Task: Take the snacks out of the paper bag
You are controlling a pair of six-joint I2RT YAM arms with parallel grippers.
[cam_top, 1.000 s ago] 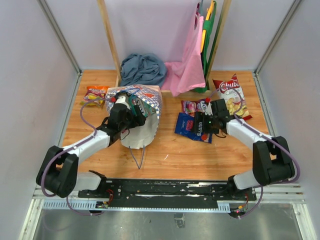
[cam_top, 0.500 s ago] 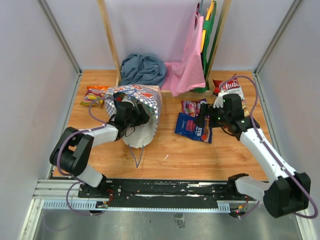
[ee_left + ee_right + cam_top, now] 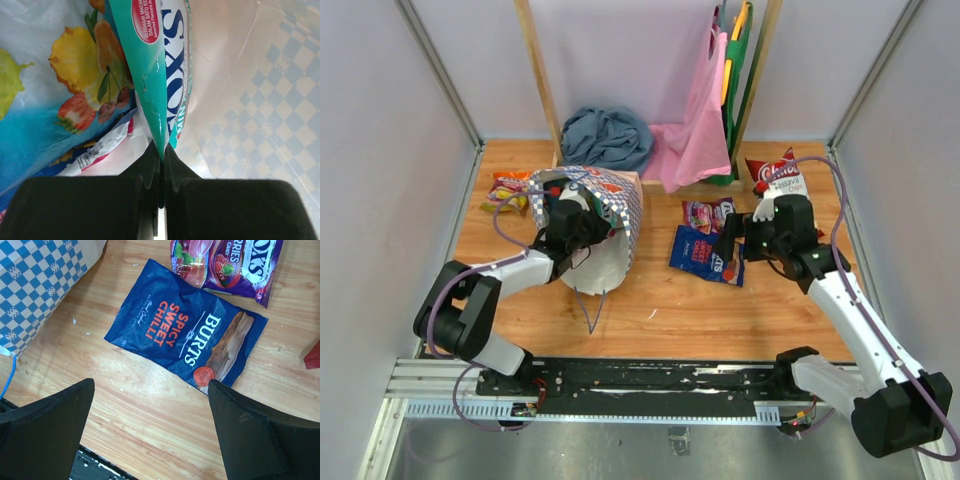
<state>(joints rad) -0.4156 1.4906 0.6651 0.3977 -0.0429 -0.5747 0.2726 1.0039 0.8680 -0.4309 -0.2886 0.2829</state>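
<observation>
Inside the paper bag (image 3: 610, 235), the left gripper (image 3: 161, 155) pinches the lower seam of a teal packet (image 3: 150, 75), jaws clamped nearly flat on the foil. The thin edge grip suits a slack packet, and the packet lies in the bag ahead of the fingertips, so it can probably slide out of the mouth without snagging. A fruit-printed packet (image 3: 50, 75) lies beside it against the bag's wall, so the job looks unfinished.

Left arm: stretched forward and inward from its base, wrist buried in the bag's checkered mouth, which sits on the left half of the table (image 3: 660, 310).

Right gripper (image 3: 150, 385): fingers spread wide and holding nothing, hovering above the near edge of a blue pack (image 3: 185, 347) that lies flat on the wood. A purple packet (image 3: 240, 265) lies just beyond it, its edge over the blue pack's far end. A red chip bag (image 3: 775, 172) rests at the far right and orange packets (image 3: 508, 187) at the far left, all outside the paper bag.

Right arm: elbow bent outward, forearm angled back toward the centre, wrist facing down.
</observation>
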